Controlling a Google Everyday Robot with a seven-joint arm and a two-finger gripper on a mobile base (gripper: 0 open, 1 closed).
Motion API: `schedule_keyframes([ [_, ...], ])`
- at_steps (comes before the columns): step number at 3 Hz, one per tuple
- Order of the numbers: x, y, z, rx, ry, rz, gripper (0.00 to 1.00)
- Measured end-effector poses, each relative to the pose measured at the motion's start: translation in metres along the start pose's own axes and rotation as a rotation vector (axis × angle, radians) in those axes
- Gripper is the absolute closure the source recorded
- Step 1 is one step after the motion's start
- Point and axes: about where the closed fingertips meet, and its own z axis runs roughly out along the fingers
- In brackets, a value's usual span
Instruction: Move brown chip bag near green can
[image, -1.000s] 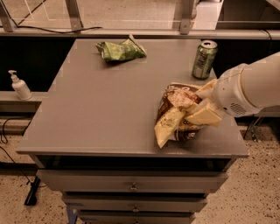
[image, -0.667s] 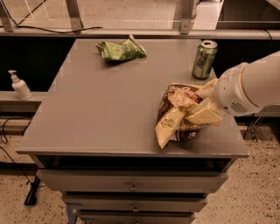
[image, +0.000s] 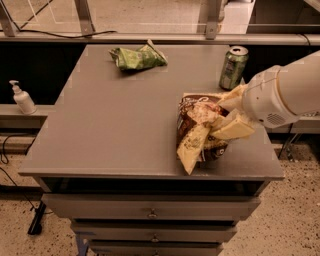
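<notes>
The brown chip bag (image: 189, 120) lies crumpled near the front right of the grey table (image: 110, 125), its pale tan end pointing toward the front edge. My gripper (image: 222, 116) reaches in from the right, and its tan fingers (image: 234, 128) are closed on the bag's right side. The green can (image: 233, 67) stands upright at the back right of the table, a short way behind the bag and apart from it. The white arm hides the table's right edge.
A smaller crumpled green bag (image: 137, 56) lies at the back centre of the table. A white pump bottle (image: 22, 97) stands on a ledge to the left. Drawers (image: 150, 212) are below the table's front edge.
</notes>
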Motion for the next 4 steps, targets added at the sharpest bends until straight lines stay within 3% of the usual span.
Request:
schedule_keyframes([
  [1,-0.002,-0.020,-0.009,-0.022,-0.026,-0.062,1.00],
  [2,0.007,-0.041,-0.022,-0.030,-0.032,-0.084,1.00],
  [4,0.043,-0.054,-0.035,-0.089,-0.026,-0.077,1.00],
])
